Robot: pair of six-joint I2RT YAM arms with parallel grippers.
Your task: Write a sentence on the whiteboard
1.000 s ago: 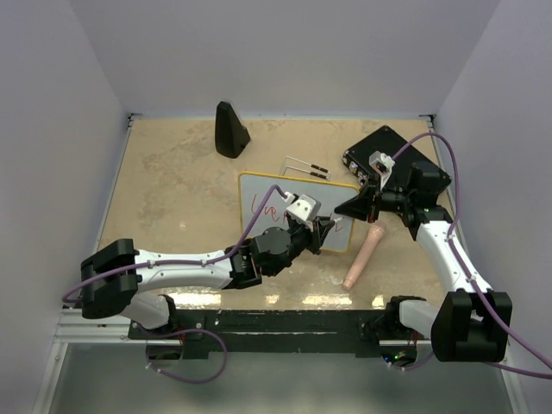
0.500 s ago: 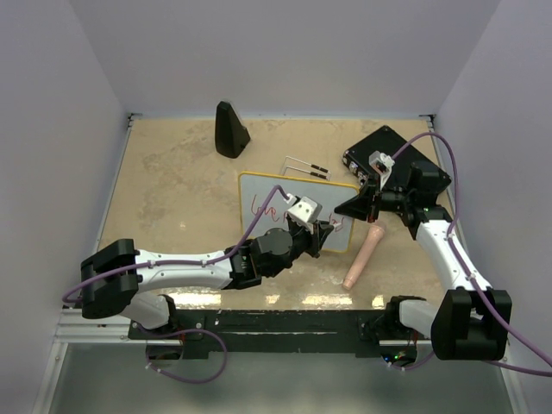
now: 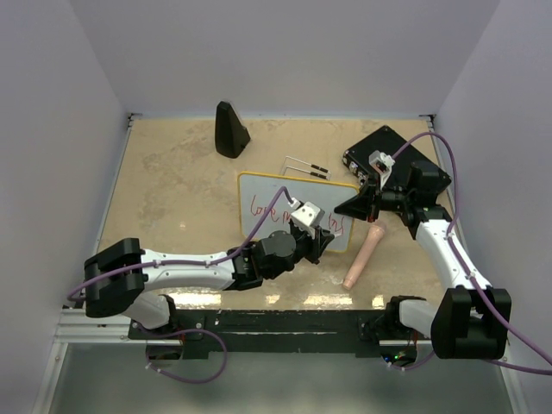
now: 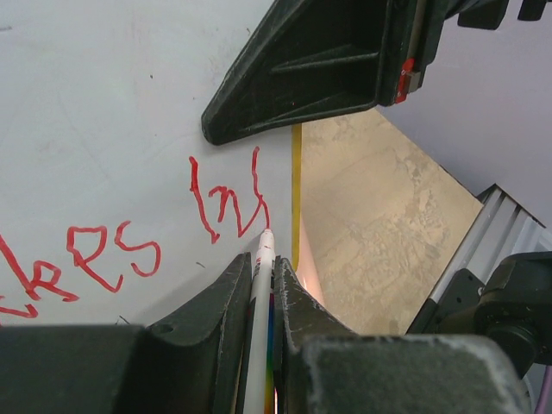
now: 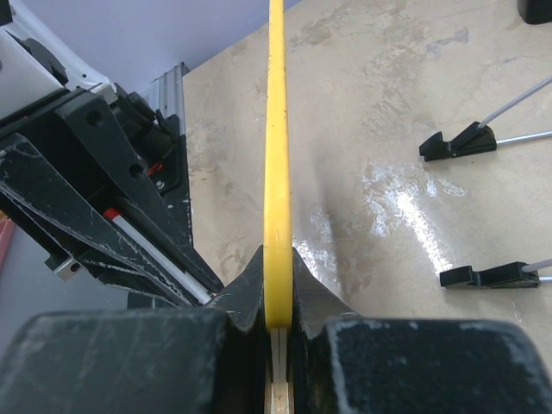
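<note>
Top external view: the left fingers [image 4: 226, 304], clamping together on a slim white marker [image 4: 259, 302], are sitting nearer on the small glossy yellow-rimmed whiteboard [image 3: 259, 185] than a second ago. That is uncovering more of the red cursive sentence [image 3: 269, 208], with the single line now nearing the right rim, so the writing is looking nearly finished. The right fingers [image 5: 316, 297] are pinching the board's yellow right edge, steadying it mid-way across the beige speckled worktop [image 3: 172, 190]; only "Love" and "kes" are reading clearly, the rest being scrawl, and no brand is showing.
</note>
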